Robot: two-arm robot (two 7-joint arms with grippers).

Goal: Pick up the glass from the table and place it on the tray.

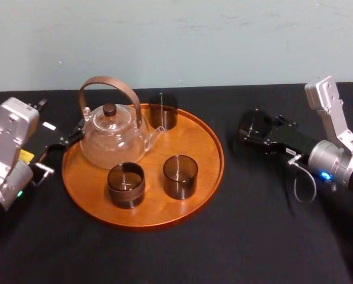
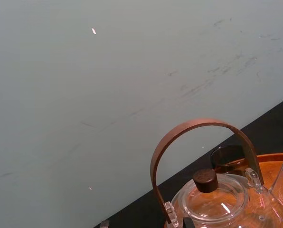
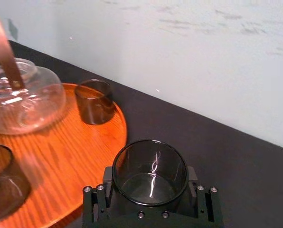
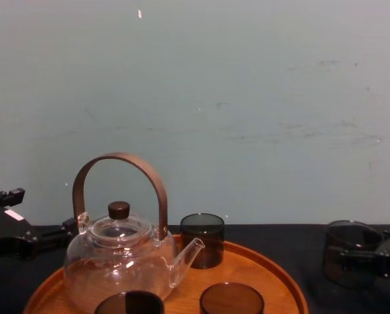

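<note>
Head view, held thing: smoky cylindrical glass (image 1: 253, 124), upright with mouth up, gripped in the right tool (image 1: 256, 133) above the matte black worktop (image 1: 236, 236).
Head view, direction: round orange-brown wooden tray (image 1: 164, 210) off to the robot's left of that tool, apart from it, with a strip of bare worktop between.
Head view, nearer arm: right, with the glass in its grip. Left tool (image 1: 67, 141) idle just beside the tray's far-left rim, fingers spread wide open.
Head view, count: one tray, and one clear glass teapot with a brown hoop handle (image 1: 113, 139). Three more smoky glasses on the tray: back glass (image 1: 163, 111), front-left glass (image 1: 126, 185), front-right glass (image 1: 180, 176). Four glasses in all.
Left wrist view: teapot close up, back glass behind it, tray rim beside both.
Right wrist view, grip: jaws narrowed onto opposite sides of the smoky cylindrical glass (image 3: 150, 173), long axis vertical.
Right wrist view, gap: black worktop between the held glass and the tray rim.
Chest view: held glass at the right edge, upright. Unclear whether its base touches the worktop or hangs just above.
Likely move: a carry to the robot's left, kept upright, onto bare wood beside the front-right glass and clear of it.
</note>
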